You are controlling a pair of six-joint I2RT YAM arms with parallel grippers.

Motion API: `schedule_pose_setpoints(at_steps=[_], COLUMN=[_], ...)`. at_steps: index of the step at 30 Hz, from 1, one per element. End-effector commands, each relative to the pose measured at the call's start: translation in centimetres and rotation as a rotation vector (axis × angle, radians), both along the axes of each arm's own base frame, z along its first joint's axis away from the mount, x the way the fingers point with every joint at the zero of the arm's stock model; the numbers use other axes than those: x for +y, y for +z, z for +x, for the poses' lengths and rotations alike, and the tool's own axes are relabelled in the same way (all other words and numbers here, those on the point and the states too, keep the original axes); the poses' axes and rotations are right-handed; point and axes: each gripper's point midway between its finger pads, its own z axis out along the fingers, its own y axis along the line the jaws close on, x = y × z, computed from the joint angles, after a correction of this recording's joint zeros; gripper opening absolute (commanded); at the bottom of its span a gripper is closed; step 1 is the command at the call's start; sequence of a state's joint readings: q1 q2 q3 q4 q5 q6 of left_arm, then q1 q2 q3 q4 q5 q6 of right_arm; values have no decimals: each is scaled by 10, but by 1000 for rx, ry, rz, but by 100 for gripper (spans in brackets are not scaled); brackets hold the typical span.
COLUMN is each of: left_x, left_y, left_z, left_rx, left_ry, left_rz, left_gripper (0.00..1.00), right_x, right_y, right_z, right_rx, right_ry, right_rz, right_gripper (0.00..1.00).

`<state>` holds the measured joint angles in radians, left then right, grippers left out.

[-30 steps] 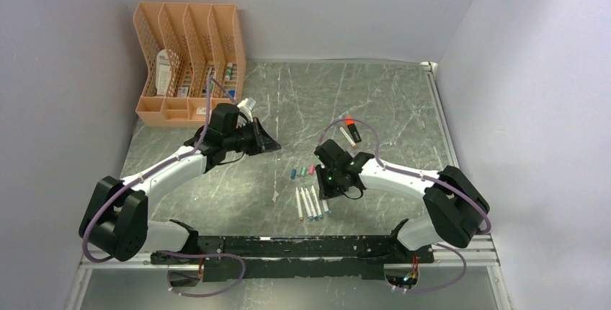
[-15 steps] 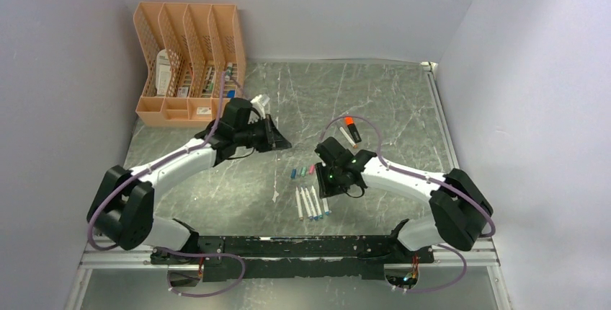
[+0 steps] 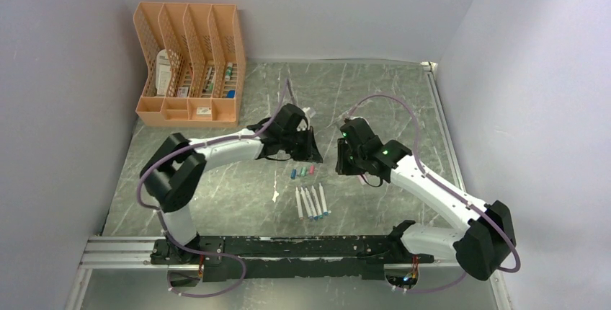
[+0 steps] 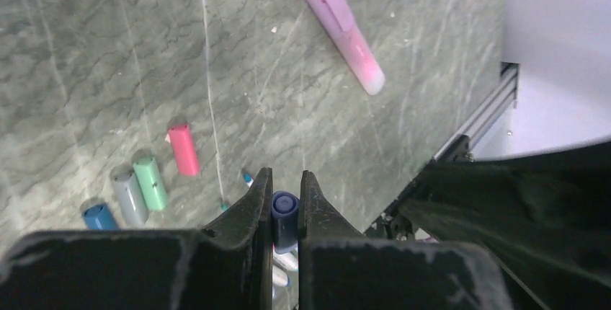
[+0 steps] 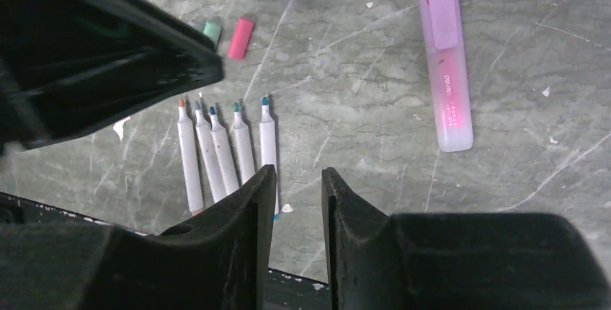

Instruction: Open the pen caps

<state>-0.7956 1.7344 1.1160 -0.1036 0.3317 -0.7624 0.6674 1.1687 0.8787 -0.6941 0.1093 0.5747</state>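
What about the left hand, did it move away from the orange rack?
Yes. The left hand, shut on a loose blue cap, has swung right, away from the orange rack, toward the middle of the table.

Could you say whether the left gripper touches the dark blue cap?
Touching: the left wrist view shows the left gripper with both fingers against the dark blue cap.

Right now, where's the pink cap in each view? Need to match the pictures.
Top external: pink cap near the centre, at the right end of the short row of loose caps.
Left wrist: pink cap left of centre, again the rightmost of the row.
Right wrist: pink cap near the top edge, left of centre.
Shared landmark: the green cap lying right beside it.
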Motion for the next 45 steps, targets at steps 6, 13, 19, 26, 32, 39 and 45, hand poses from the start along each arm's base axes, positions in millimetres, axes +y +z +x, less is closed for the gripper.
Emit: schedule_pose_setpoints(at_steps=[6, 13, 19, 26, 32, 39, 45], left_x=[-27, -28, -21, -12, -12, -11, -12], left_y=[-41, -60, -73, -84, -86, -82, -75], left_z=[9, 13, 11, 10, 11, 13, 13], left_rx=[13, 22, 34, 43, 42, 33, 26], left_ry=[-17, -17, -13, 0, 2, 7, 11], left_rz=[121, 177, 227, 273, 277, 283, 271], left_gripper=[13, 16, 18, 20, 27, 33, 33], right_x=[-10, -7, -4, -1, -1, 1, 1], right_y=[2, 4, 2, -2, -2, 0, 0], right_z=[-8, -10, -11, -14, -15, -14, -15], right_rx=[0, -1, 5, 17, 19, 16, 16], right_ry=[-3, 13, 26, 38, 43, 46, 46], right_rz=[6, 27, 37, 54, 58, 64, 66], right_gripper=[30, 30, 30, 30, 30, 30, 30])
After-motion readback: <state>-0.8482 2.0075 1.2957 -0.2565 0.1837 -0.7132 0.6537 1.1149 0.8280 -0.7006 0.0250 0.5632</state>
